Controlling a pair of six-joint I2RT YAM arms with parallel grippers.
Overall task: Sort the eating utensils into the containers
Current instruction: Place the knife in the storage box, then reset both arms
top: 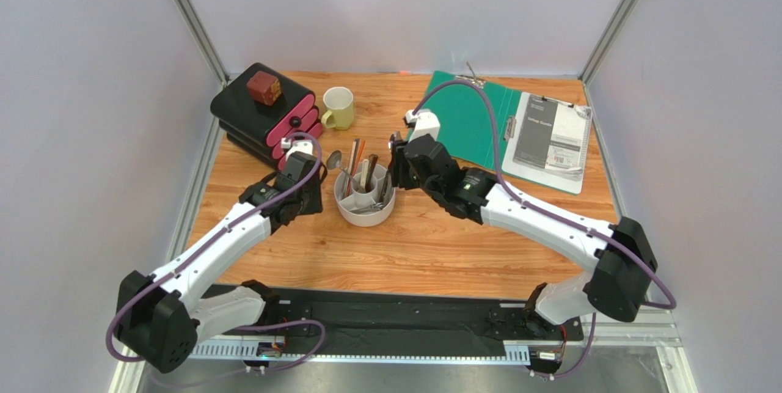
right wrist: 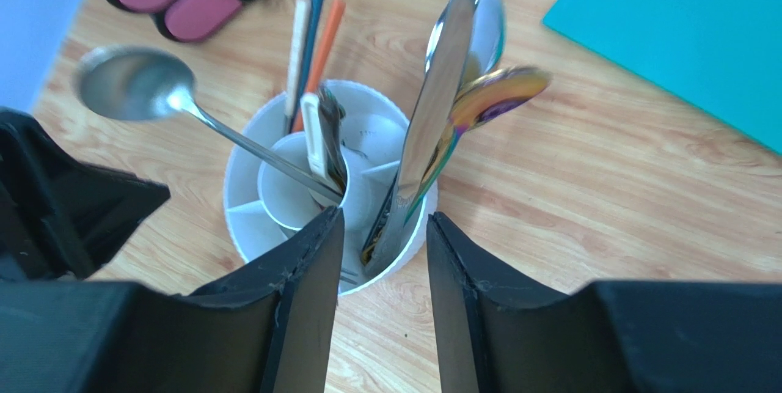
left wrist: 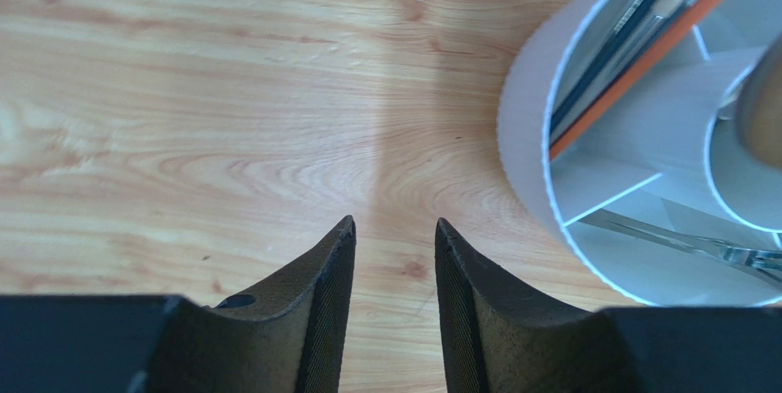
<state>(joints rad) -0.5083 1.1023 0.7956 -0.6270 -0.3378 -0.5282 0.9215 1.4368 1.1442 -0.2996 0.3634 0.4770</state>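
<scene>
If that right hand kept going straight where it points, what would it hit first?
Probably the tall silver utensil leaning in the white holder, just ahead of the right hand; depth is hard to judge.

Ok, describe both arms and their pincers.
Both the left arm and right arm have white shells, black joints and a purple cable looping alongside. The left pincer and right pincer are black, with tapered fingers ridged on their inner faces.

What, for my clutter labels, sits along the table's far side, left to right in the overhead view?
Black-and-pink stack → yellow mug → green folder → paper booklet, lying on the folder's right part.
</scene>
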